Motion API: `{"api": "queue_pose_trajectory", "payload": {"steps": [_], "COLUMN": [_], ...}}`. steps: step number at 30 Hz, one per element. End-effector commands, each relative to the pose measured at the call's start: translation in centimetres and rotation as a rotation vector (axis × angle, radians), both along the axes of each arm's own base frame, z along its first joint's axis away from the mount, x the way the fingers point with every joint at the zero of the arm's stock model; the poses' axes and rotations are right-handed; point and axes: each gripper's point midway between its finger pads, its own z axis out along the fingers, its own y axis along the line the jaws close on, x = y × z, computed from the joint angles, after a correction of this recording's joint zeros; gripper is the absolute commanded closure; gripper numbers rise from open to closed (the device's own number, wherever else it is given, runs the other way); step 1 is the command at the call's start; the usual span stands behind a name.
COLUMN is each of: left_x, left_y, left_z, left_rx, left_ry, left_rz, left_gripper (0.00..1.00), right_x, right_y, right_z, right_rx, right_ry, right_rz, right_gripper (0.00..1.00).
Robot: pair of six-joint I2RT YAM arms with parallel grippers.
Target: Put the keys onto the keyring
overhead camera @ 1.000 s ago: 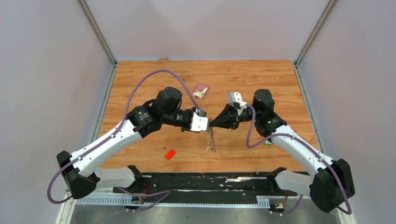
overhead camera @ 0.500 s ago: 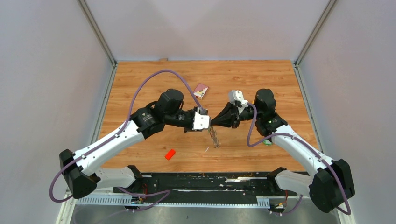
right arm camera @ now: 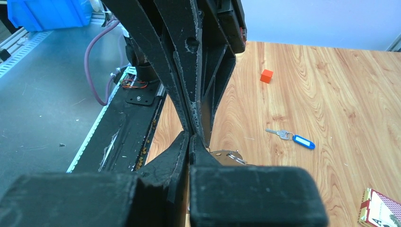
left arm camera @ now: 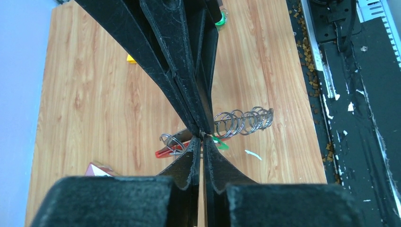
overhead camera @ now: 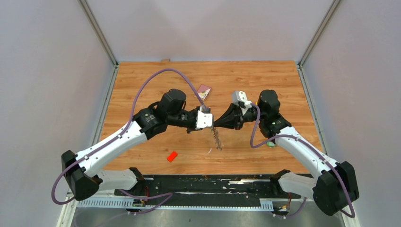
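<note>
My left gripper (overhead camera: pixel 211 125) and right gripper (overhead camera: pixel 214 125) meet tip to tip above the middle of the table. The keyring (overhead camera: pixel 217 137) hangs below them. In the left wrist view it shows a silver coil (left arm camera: pixel 243 121), a red strap (left arm camera: pixel 165 151), a split ring and a green bit. My left gripper (left arm camera: pixel 202 138) is pinched on its wire, and my right gripper (right arm camera: pixel 189 137) is shut on it from the opposite side. One of the keys, blue-tagged (right arm camera: pixel 295 138), lies flat on the wood. A green tag (overhead camera: pixel 270 144) lies by the right arm.
A small orange-red block (overhead camera: pixel 172 156) lies front left. A card box (overhead camera: pixel 204 91) sits behind the grippers. The left wrist view shows a yellow block (left arm camera: pixel 131 59). The black base rail (overhead camera: pixel 208 182) with crumbs runs along the near edge.
The left jaws have closed down onto the keyring at the right gripper's tips. The right gripper rose slightly, and the hanging bunch shifted a little to the right.
</note>
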Motion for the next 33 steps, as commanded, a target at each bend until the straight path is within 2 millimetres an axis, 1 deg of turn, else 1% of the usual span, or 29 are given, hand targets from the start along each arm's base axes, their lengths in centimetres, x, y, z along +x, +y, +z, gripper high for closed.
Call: {"api": "queue_pose_trajectory", "payload": {"steps": [1,2,9,11,15,16,18,22,25,29,33], "left_x": [-0.5,-0.5,-0.2,-0.1,1.0,1.1,1.8,2.3,2.1,1.7,0.7], "left_y": [-0.9,-1.0,-0.6,-0.1,1.0,1.2,1.6,2.3,2.4,2.2,1.6], "left_z": [0.1,0.2,1.0,0.9,1.0,1.3,1.1,1.0,1.1,1.1,1.1], "left_rx": [-0.035,-0.039,-0.043,-0.014,0.087,0.112,0.166,0.258,0.299,0.322,0.322], "left_ry": [0.044,0.047,0.076,0.083,0.088,0.091,0.1,0.103,0.12,0.159,0.219], "left_rz": [-0.024,-0.022,0.026,0.052,0.124,0.133,0.173,0.234,0.249,0.248,0.211], "left_gripper": [0.97,1.0,1.0,1.0,1.0,1.0,1.0,1.0,1.0,1.0,1.0], "right_x": [0.2,0.3,1.5,1.8,2.1,2.1,2.1,2.1,2.1,2.1,2.0], "right_y": [-0.1,-0.1,-0.4,-0.5,-0.6,-0.6,-0.7,-0.7,-0.7,-0.6,-0.5], "right_z": [1.7,1.6,0.7,0.5,0.2,0.2,0.2,0.3,0.4,0.6,0.6], "right_rx": [0.038,0.036,-0.008,-0.023,-0.04,-0.04,-0.04,-0.04,-0.036,-0.031,-0.027], "right_ry": [-0.08,-0.085,-0.126,-0.142,-0.165,-0.166,-0.169,-0.167,-0.164,-0.161,-0.153], "right_rz": [-0.015,-0.017,-0.081,-0.094,-0.108,-0.11,-0.111,-0.115,-0.116,-0.119,-0.115], "right_gripper": [1.0,1.0,0.99,0.94,0.81,0.79,0.75,0.65,0.61,0.59,0.58]}}
